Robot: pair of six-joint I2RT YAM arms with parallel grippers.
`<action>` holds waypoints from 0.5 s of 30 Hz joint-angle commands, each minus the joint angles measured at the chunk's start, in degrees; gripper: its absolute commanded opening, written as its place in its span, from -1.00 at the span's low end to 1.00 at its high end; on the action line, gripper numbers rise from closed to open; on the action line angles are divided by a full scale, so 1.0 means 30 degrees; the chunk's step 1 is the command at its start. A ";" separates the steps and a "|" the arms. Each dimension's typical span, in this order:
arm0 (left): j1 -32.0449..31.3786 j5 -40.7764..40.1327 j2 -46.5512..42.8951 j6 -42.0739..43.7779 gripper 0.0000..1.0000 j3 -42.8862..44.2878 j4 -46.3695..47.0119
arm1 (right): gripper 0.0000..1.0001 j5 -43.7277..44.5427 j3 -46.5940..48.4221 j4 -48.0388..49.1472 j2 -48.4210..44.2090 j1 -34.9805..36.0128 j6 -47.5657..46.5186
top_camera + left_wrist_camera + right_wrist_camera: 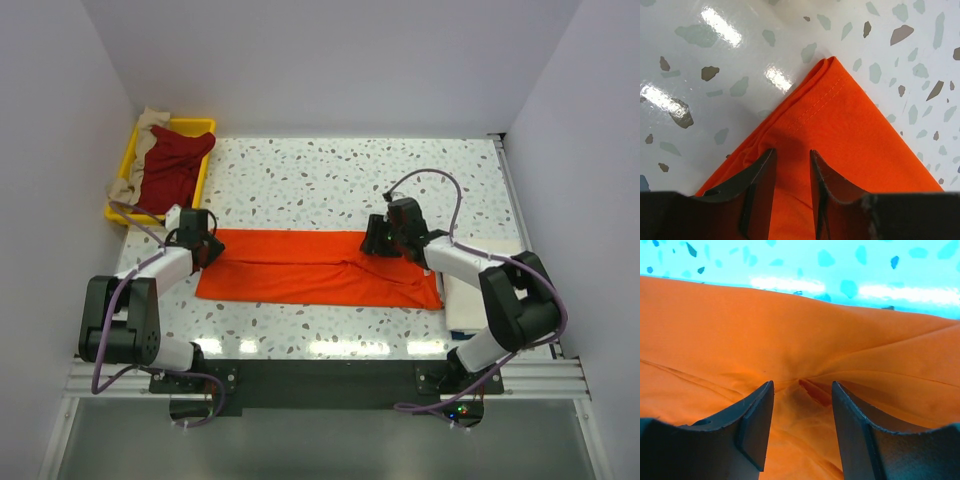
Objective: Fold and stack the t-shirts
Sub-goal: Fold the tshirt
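Observation:
The bright orange t-shirt [315,270] lies folded into a long strip across the near middle of the table. My left gripper [208,250] sits low over its far left corner. In the left wrist view the orange cloth [850,125] shows a stitched hem, and the gripper [792,150] stands with jaws narrowly apart over it. My right gripper [378,242] is on the strip's far edge, right of centre. In the right wrist view its jaws [802,383] are apart, straddling a pucker in the cloth [790,330]. A dark red shirt [172,165] and a beige one [148,125] lie in the tray.
The yellow tray [205,125] stands at the far left corner. A folded cream-white shirt [465,300] lies at the near right, partly under the right arm. White walls close in the speckled table [300,180] on three sides.

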 commanded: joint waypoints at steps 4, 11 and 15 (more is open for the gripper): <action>-0.0037 -0.0378 -0.0328 -0.0210 -0.26 -0.0138 0.0730 | -0.02 0.0025 -0.0836 0.1647 -0.0898 0.0705 0.0089; -0.0037 -0.0232 -0.0854 -0.0210 -0.26 0.0038 0.0467 | -0.17 -0.0355 -0.2155 0.1267 -0.2654 0.0765 0.0499; -0.0037 -0.0027 -0.1206 -0.0006 -0.25 0.0214 0.0408 | -0.17 -0.0589 -0.3210 0.1237 -0.4033 0.0911 0.0879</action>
